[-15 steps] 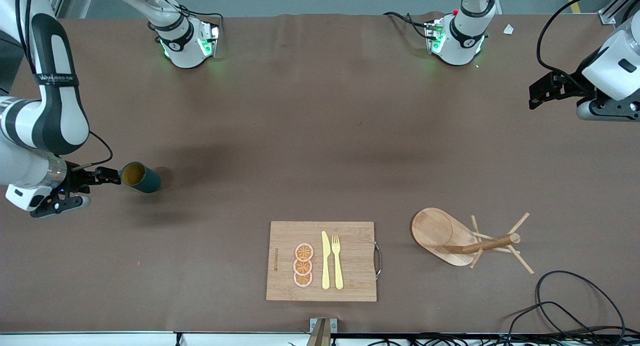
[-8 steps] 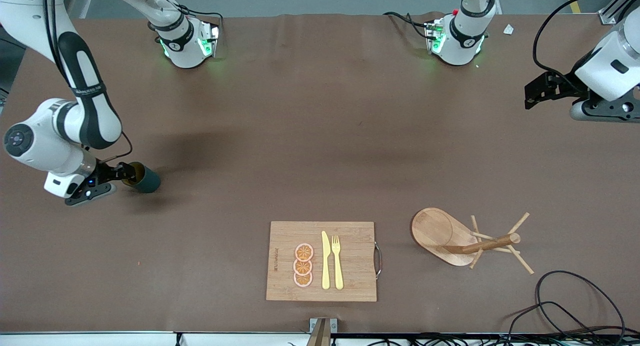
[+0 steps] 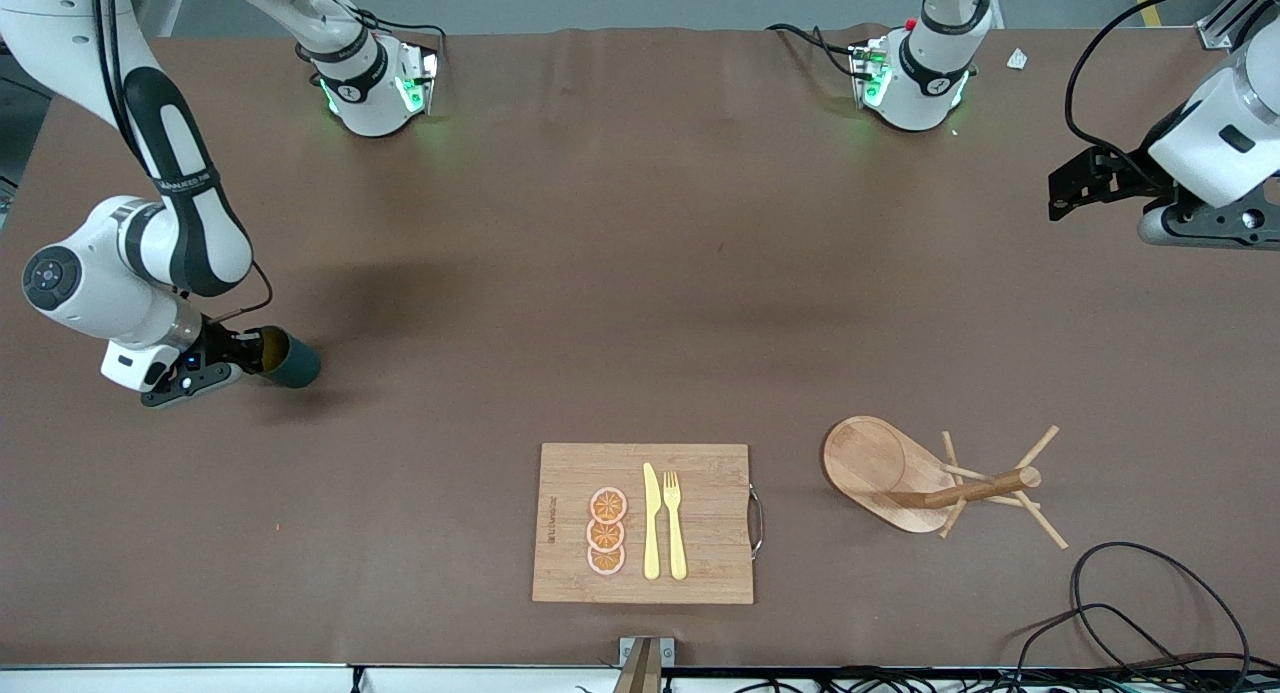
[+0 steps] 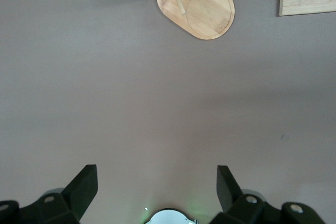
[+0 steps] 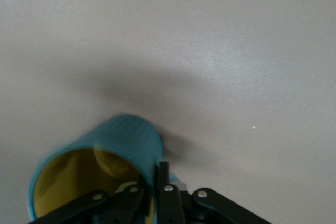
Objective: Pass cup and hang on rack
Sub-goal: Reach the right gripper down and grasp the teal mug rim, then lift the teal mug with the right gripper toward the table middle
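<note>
Right gripper [image 3: 252,356] newly clamping cup [image 3: 290,362] rim.

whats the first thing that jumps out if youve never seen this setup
The right gripper stands out first: its jaws are shut on the rim of the teal cup, low at the right arm's end of the table. Next is the wooden rack toward the left arm's end, beside the cutting board. The left gripper waits with jaws open over bare table.
</note>
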Available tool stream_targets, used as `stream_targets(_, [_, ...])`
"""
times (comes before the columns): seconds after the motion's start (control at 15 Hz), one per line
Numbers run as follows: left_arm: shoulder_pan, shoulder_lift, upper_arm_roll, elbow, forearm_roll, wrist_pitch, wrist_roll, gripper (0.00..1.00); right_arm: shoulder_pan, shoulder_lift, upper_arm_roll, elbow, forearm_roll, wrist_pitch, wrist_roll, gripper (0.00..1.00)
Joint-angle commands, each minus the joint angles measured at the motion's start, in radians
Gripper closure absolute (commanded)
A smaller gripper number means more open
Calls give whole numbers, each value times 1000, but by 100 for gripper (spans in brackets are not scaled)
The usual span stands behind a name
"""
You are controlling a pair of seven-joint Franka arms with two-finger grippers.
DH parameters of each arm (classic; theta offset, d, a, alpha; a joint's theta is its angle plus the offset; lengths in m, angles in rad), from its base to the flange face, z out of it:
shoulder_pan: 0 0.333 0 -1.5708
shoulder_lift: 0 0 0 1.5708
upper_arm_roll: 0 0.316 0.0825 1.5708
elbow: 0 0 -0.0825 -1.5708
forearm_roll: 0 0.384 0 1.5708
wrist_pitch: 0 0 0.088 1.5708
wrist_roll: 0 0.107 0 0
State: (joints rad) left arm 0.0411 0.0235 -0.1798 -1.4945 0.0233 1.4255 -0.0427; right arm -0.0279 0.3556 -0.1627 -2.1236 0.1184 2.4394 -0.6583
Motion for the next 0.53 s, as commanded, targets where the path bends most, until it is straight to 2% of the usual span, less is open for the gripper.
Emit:
stream_targets(0.0, [3,1,-4,16,21,-20,-6,0,16,-27,6,81,24,-167,2,100])
stream_targets(0.13, [3,0,-4,20,21,-25,-6,0,61,-58,8,116,24,-247,96,100])
stream_targets(0.47, [3,-5,0,25,21,-25,-6,0,268,-104,14,122,23,-284,328,100])
